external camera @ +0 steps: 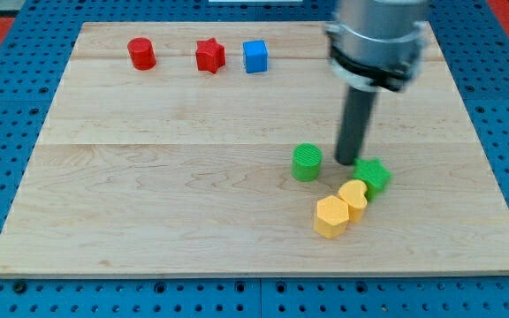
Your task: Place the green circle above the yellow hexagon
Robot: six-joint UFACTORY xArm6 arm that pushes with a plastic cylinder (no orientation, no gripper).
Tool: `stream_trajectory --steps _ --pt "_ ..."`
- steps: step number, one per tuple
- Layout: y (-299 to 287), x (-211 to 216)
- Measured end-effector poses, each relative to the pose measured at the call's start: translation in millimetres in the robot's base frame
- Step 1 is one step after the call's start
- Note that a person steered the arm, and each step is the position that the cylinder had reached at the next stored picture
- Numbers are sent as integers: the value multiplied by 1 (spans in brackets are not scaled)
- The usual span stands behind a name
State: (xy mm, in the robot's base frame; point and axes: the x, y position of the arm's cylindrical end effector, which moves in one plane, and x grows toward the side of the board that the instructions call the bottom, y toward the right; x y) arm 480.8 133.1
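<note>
Wood board is lying on a blue pegboard surface, seen through the one camera view. My tip is standing on the board toward its right edge, a bare dark rod with no jaws, holding nothing and touching a green star. The green circle is sitting just to the view's left of my tip, and the green star is sitting just to its lower right. The yellow hexagon is resting nearer the board's bottom edge, below the green circle, touching a yellow heart. Along the board's top edge a red cylinder, a red star and a blue cube are lining up.
</note>
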Motion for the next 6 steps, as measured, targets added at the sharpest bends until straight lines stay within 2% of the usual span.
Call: stream_trajectory --steps 1,2,4,5,6 --pt "5 5" --pt "-5 -22" --pt "5 -28" --pt "-54 -41" --pt "-77 -38"
